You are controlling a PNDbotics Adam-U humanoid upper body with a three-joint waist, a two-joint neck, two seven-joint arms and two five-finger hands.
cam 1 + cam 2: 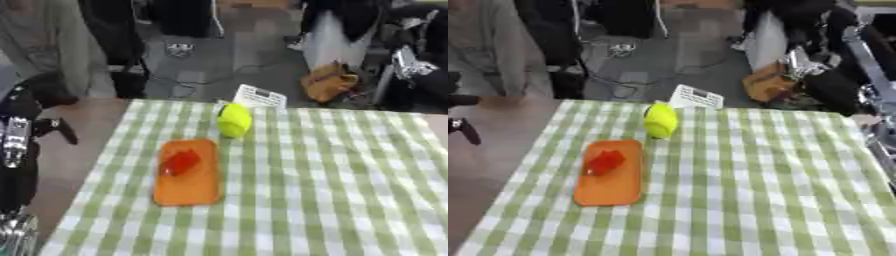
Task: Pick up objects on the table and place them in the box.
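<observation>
Green-and-white checked cloth covers the desk (350, 190) in the left eye view. On it sits an orange box (187, 186), a flat tray-looking thing with rounded corners, over on the left half of the desk. A red object (181, 162) lies inside it, toward the far end. Just past the box's far right corner there's a yellow-green object (234, 120), roundish, standing on the cloth and apart from the box. A white card (260, 96) with dark print leans at the far edge right behind it. The left arm comes in along the left edge, black with silver bits, and the left hand (15, 235) shows at the middle of that edge, silvery with a black finger sticking out toward the desk, held partly open.

Right eye view is pretty much the same layout. The right arm shows at the right edge; I can't make out its hand.
</observation>
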